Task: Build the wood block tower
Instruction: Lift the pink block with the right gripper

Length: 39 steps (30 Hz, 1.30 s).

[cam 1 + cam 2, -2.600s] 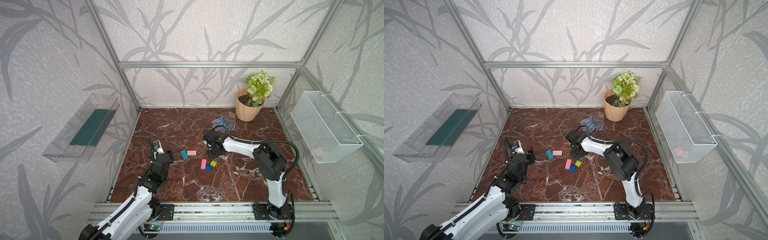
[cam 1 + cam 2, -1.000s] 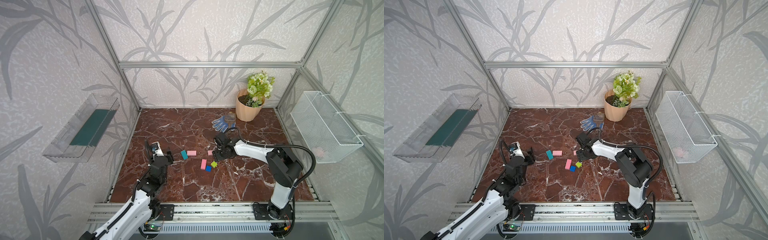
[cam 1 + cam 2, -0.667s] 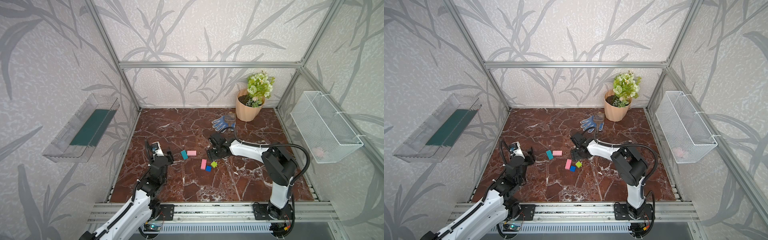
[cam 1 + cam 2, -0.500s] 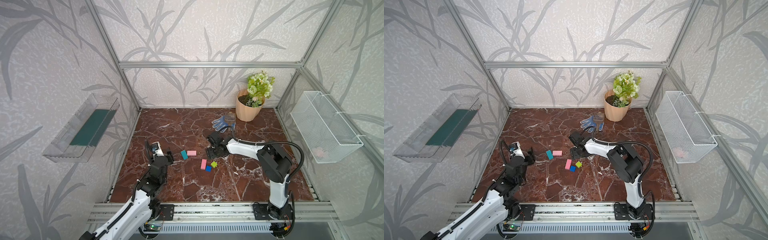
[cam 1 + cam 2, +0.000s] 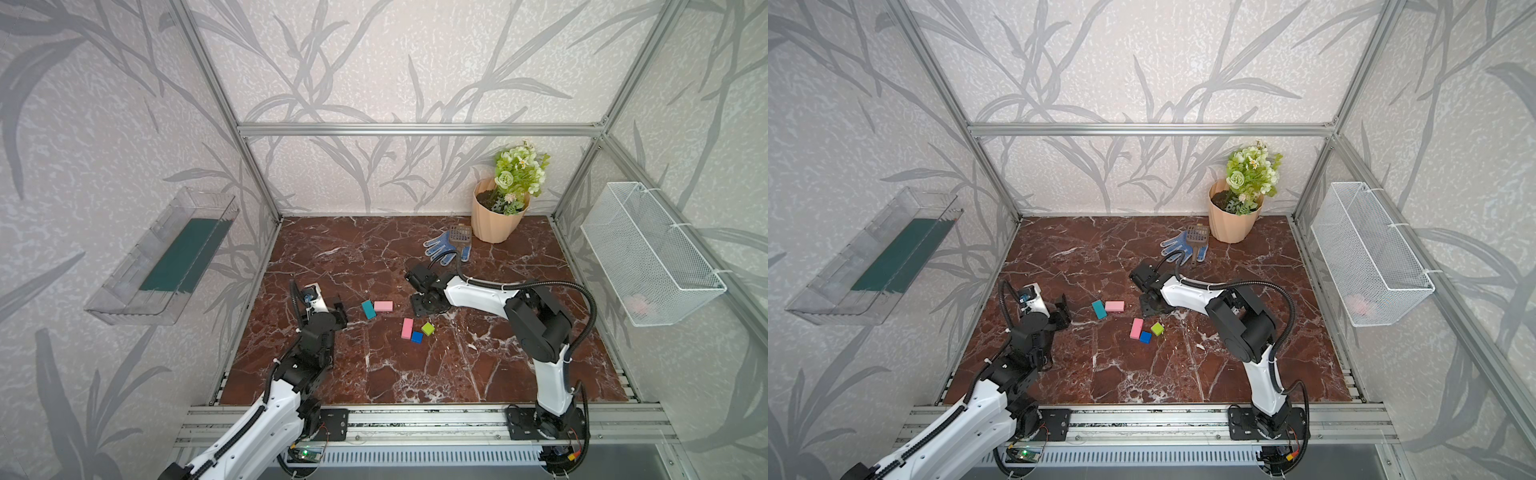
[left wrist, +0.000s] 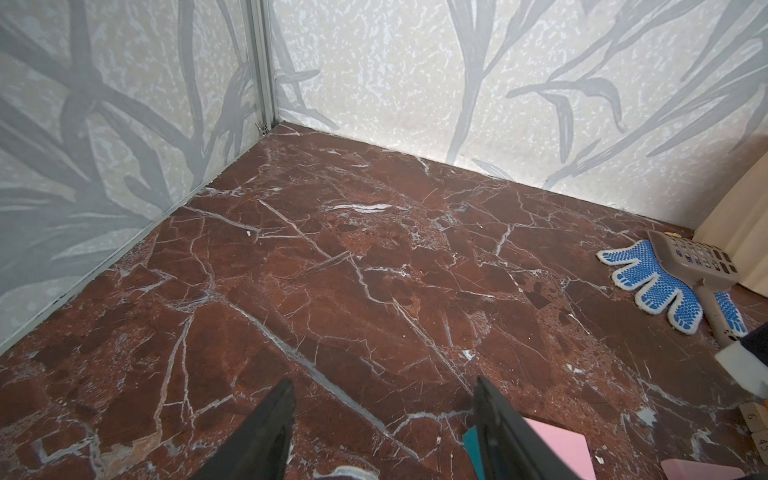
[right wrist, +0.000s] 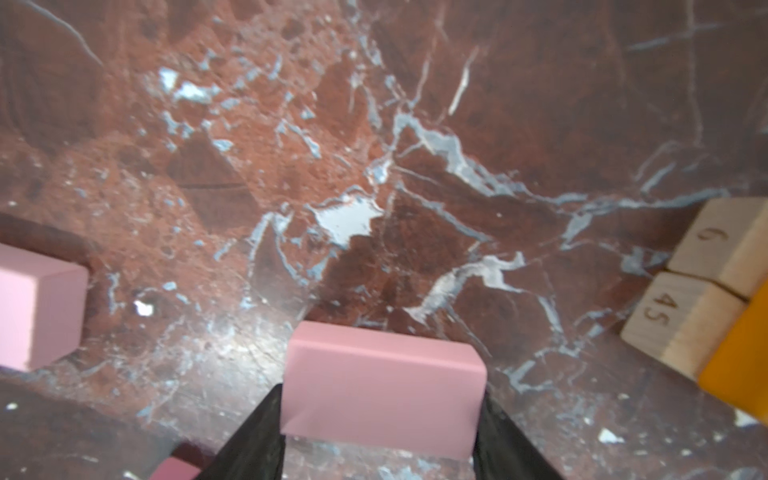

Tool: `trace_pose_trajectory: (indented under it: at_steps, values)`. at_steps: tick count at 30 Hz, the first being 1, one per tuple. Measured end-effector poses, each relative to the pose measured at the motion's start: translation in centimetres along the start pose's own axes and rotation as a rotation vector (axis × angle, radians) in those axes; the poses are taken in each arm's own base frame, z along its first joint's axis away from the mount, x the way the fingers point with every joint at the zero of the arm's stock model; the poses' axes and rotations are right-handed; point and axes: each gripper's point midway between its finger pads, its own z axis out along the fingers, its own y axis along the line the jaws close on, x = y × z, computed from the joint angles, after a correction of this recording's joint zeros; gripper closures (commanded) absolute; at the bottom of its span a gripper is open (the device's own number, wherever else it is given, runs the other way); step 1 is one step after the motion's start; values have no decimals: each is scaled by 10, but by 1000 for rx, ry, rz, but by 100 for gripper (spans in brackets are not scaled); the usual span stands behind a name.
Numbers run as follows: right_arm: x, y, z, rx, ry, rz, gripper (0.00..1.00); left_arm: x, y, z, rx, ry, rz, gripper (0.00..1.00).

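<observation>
The right jaws pinch a pink block (image 7: 382, 382) by its 2 short ends, low over the tabletop (image 7: 415, 124); whether it is lifted cannot be told. The left jaws stand spread and empty.

Little of the tower looks built. 2 numbered tan blocks (image 7: 673, 316) lie side by side with an orange block (image 7: 739, 374) right by them, hidden under the right arm (image 5: 478, 293) in both top views. Loose on the tabletop lie a teal block (image 5: 368, 309) just beside a second pink block (image 5: 383, 306), and a third pink block (image 5: 407, 328) beside a blue cube (image 5: 417, 337) and a green cube (image 5: 428, 329). Nearly all the stacking seems left.

The right arm stretches low and nearly level toward the middle, wrist turned down. The left arm (image 5: 316, 332) is folded near the tabletop's left edge, jaws aimed toward the teal block, apart from it.
</observation>
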Motion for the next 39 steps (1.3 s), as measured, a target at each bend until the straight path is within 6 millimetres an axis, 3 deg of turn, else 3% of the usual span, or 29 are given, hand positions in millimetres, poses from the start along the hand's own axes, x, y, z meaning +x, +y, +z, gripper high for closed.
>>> trace_pose_trajectory:
  at_steps: [7,21,32,39]
  values:
    - [-5,13,3,2,-5,-16,30,1,0,0,3,0,0,32]
    - [-18,18,8,20,-23,-7,28,1,-1,0,7,0,-1,32]
    - [-24,20,10,26,-41,1,43,2,-1,0,7,2,2,32]
    - [-17,7,3,68,-38,-3,47,2,-1,0,8,2,2,32]
